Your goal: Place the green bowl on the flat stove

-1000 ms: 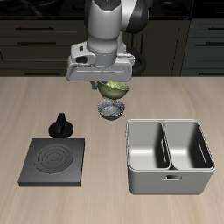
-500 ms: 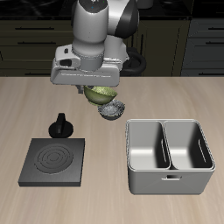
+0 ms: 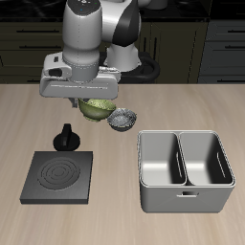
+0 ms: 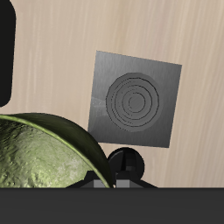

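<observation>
My gripper is shut on the green bowl and holds it in the air above the table, beside the grey-white patterned bowl. In the wrist view the green bowl fills the near field, olive with a mottled inside. The flat stove is a black square plate with ring grooves near the table's front edge, apart from the bowl. It also shows in the wrist view. The fingertips show at the bowl's rim.
A small black knobbed round object stands between the held bowl and the stove; it shows in the wrist view too. A grey two-compartment metal basin stands near the front edge, beside the stove's side.
The arm has carried the green bowl sideways, away from the patterned bowl and toward the stove's side of the table. The patterned bowl is now uncovered.
</observation>
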